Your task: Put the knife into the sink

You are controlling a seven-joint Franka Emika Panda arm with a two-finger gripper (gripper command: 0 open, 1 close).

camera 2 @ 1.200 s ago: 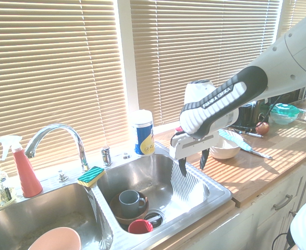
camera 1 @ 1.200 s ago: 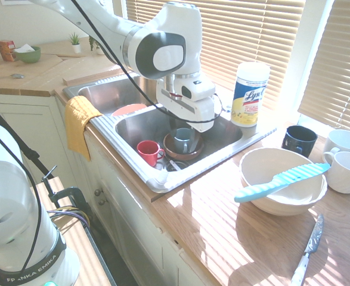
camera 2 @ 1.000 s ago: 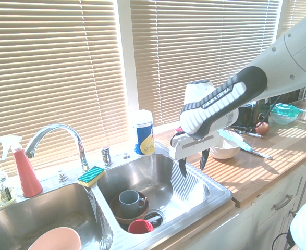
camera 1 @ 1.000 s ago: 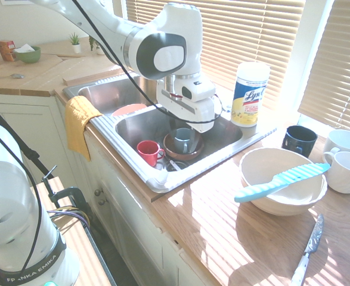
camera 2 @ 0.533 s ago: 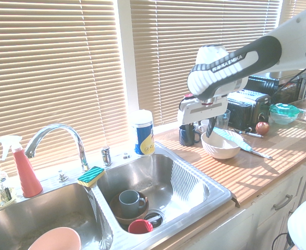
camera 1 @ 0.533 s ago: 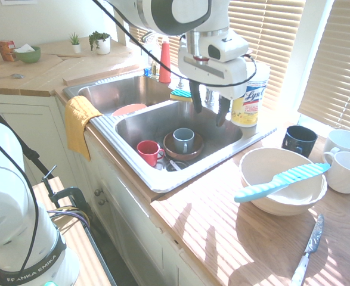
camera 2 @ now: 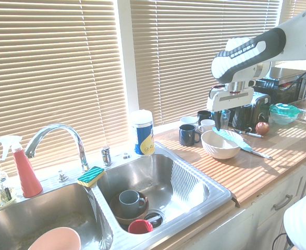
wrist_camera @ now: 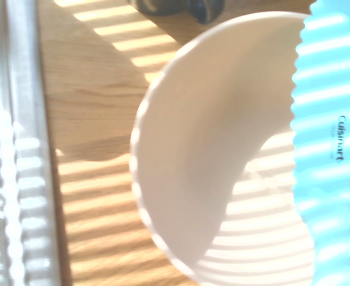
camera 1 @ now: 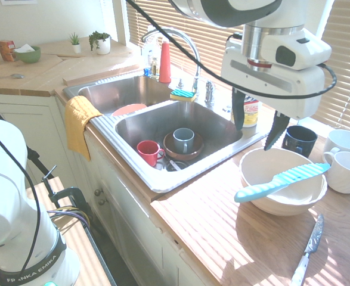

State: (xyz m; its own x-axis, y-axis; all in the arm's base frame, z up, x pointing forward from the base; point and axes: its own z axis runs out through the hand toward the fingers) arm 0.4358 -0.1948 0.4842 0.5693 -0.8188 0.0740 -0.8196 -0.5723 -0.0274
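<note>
Gripper (camera 1: 258,126) wide open, empty, above wooden counter (camera 1: 222,226) between stainless-steel double-basin sink (camera 1: 163,179) and white ceramic bowl (camera 1: 270,199). Long turquoise wavy-edged plastic knife (camera 1: 280,182) lies across bowl rim, at 4 o'clock from gripper.

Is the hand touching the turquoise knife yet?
Apart. The first exterior view shows the open hand hanging above the bowl, clear of the knife lying across its rim.
</note>
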